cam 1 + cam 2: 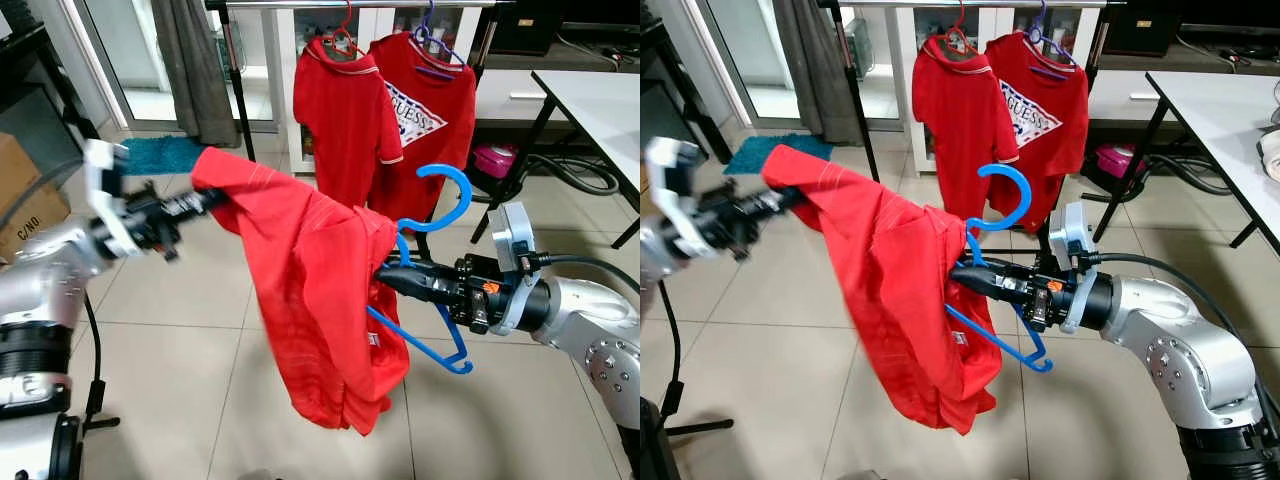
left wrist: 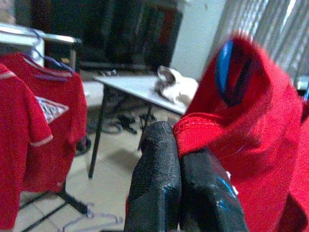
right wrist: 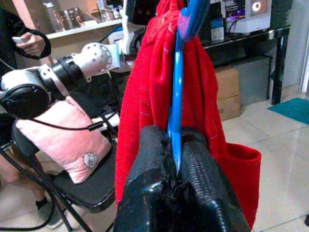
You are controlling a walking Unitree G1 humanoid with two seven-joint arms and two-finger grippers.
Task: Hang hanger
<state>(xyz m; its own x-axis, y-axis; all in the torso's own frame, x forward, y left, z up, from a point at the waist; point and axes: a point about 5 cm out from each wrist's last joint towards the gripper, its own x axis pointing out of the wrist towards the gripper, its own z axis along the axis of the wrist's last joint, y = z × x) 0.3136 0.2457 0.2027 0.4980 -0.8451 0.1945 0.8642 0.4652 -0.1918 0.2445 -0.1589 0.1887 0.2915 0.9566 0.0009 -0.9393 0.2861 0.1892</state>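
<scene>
The blue hanger is held in mid-air in front of the robot, well short of the clothes rail at the back of the room, with a red shirt partly draped over it. Its hook curls upward and toward the rail, and its long axis, the bar across the shoulders, runs slanting downward to the robot's right, so the hanger is tilted rather than level. The right gripper has its two black fingers pressed together on the blue wire near the neck, which the right wrist view confirms: the wire runs straight up between the pads. That hold keeps the hook free, probably so it can be dropped over the rail. The left gripper is pinched shut on a fold of the shirt's fabric and pulls it out to the robot's left, seemingly to spread the cloth. On the rail hang two more red shirts, one on a red hanger, one on a purple hanger, leaving bare rail to their left. A white table stands to the right.
</scene>
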